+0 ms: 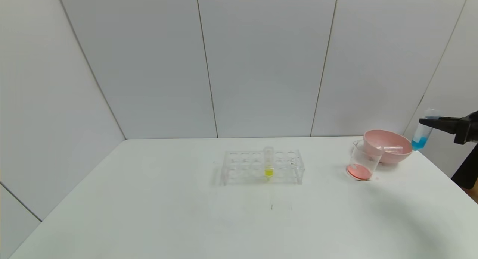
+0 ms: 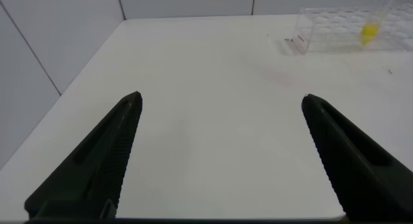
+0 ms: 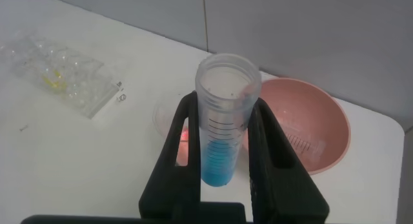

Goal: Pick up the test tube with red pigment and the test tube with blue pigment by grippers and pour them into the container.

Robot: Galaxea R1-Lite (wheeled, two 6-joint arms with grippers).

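1. Right hand (image 1: pixel 429 121) at right edge of frame, clenched on the test tube with blue pigment (image 1: pixel 423 133), held near upright above and right of the pink bowl (image 1: pixel 388 149).
2. Left hand (image 2: pixel 219 153) spread wide, grasping nothing, parked over bare worktop (image 1: pixel 149 199).
3. Container (image 1: pixel 361 165) at right, just left of the bowl, red liquid pooled inside; an emptied tube apparently lying in the bowl.
4. Step in hand, by judgement: carrying blue to pour.
5. Next: shift left over the container, then tilt.
6. Rack (image 1: pixel 261 166) at centre, holding the yellow tube (image 1: pixel 268 162).
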